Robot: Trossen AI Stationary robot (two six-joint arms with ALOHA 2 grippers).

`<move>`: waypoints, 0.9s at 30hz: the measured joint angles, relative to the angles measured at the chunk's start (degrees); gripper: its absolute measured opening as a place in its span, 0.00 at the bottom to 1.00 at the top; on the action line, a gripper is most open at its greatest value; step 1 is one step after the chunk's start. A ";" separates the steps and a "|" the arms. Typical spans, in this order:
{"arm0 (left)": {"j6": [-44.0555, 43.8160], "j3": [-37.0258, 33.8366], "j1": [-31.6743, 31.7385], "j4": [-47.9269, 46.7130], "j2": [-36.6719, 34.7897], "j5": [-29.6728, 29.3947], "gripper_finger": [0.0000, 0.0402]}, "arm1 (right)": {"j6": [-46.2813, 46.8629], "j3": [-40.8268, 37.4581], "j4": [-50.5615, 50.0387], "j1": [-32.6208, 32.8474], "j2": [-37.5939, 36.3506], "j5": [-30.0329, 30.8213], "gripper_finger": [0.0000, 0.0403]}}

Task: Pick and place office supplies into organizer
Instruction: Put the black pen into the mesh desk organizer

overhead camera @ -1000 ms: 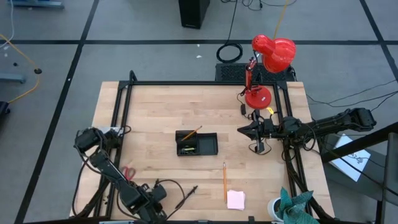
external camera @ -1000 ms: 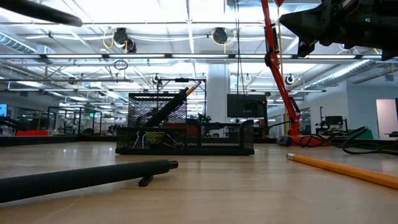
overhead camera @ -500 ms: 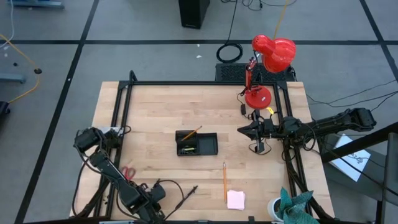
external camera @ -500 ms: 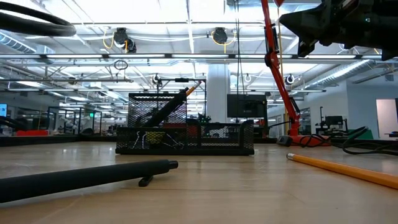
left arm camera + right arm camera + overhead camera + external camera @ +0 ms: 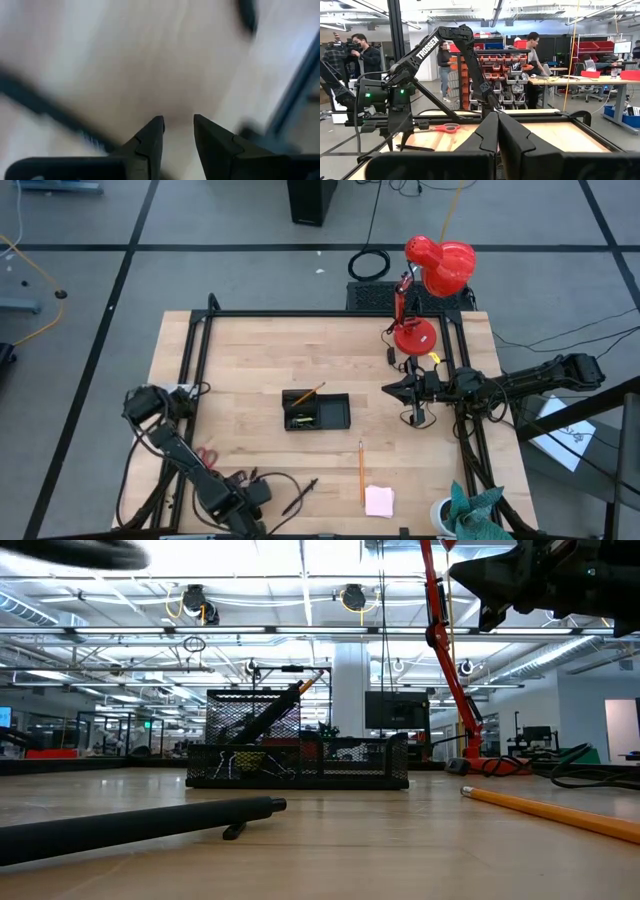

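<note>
pen [image 5: 300,497] just beside left gripper [image 5: 262,495]

arms: dark, jointed | left arm [image 5: 455,45]: white TROSSEN lettering, green light

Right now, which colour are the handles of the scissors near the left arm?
Red. The scissors show best in the right wrist view, lying on the table beside the left arm.

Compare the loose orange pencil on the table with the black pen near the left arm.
The orange pencil is pale and lies straight toward the table's near edge; the black pen is dark and lies slanted. The pencil lies beside the pink note pad; the pen lies near the left tool. Both lie flat outside the organizer.
</note>
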 joint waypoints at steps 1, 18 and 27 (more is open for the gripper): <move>1.29 0.52 0.45 -0.06 0.15 -2.38 0.29 | -0.04 0.00 0.02 0.00 0.00 0.00 0.01; -9.94 10.01 6.45 -28.92 -0.07 -1.43 0.29 | -0.09 0.00 0.00 0.00 0.02 0.00 0.01; -14.80 7.14 6.87 -27.95 -0.07 1.77 0.29 | -0.11 0.01 -0.01 0.00 0.02 0.00 0.01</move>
